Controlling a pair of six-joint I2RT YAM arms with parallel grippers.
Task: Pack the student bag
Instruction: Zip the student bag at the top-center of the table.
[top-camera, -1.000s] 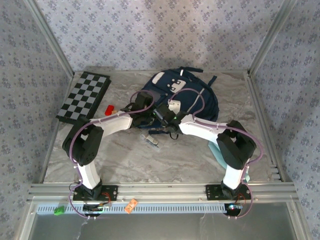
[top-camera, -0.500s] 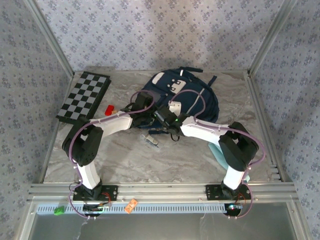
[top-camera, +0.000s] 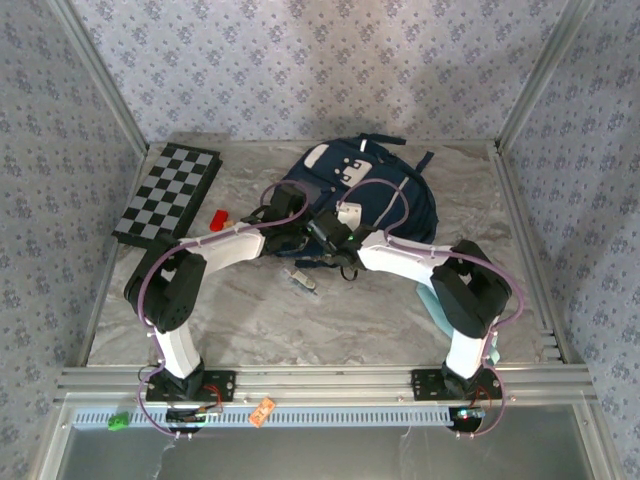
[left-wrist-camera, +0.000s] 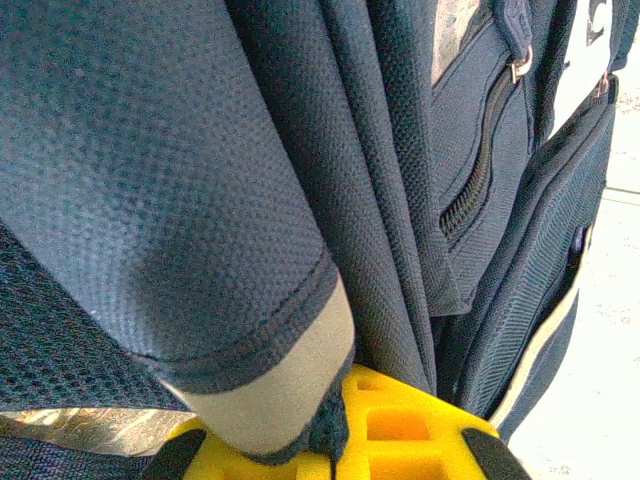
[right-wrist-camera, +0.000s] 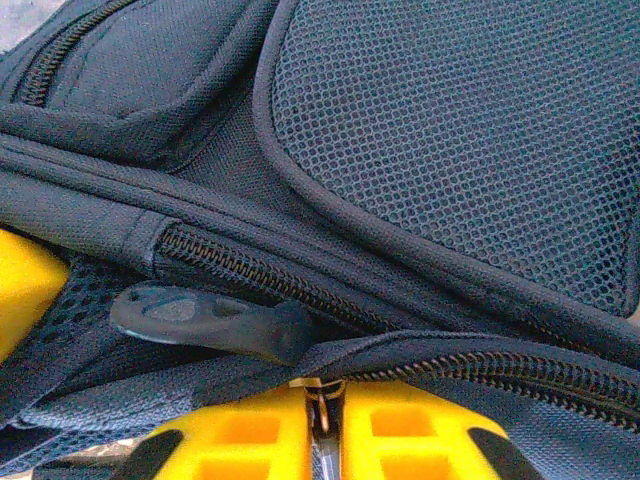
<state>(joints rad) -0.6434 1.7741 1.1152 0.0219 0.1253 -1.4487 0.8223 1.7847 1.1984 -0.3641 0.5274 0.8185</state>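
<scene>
student bag (top-camera: 400, 200): upper centre of overhead frame, on bench (top-camera: 250, 310) | handling: soft, floppy, probably light; take seams or zipper, not loose cloth | left hand (left-wrist-camera: 335, 440): clamped on bag's fabric fold (left-wrist-camera: 250, 390) | right hand (right-wrist-camera: 322, 420): pinched narrow on zipper ring (right-wrist-camera: 320, 392)

Each arm is built from white link shells joined by black joint housings. The left arm (top-camera: 215, 246) and right arm (top-camera: 405, 258) each carry a lavender cable (top-camera: 143, 292) looped outside the links. Each base is a black plate (top-camera: 215, 383) bolted to a silver aluminium rail (top-camera: 320, 380). The left gripper (left-wrist-camera: 335, 445) and right gripper (right-wrist-camera: 322, 435) have yellow fingers (right-wrist-camera: 395, 428) with square recessed pockets and black outer corners.
</scene>
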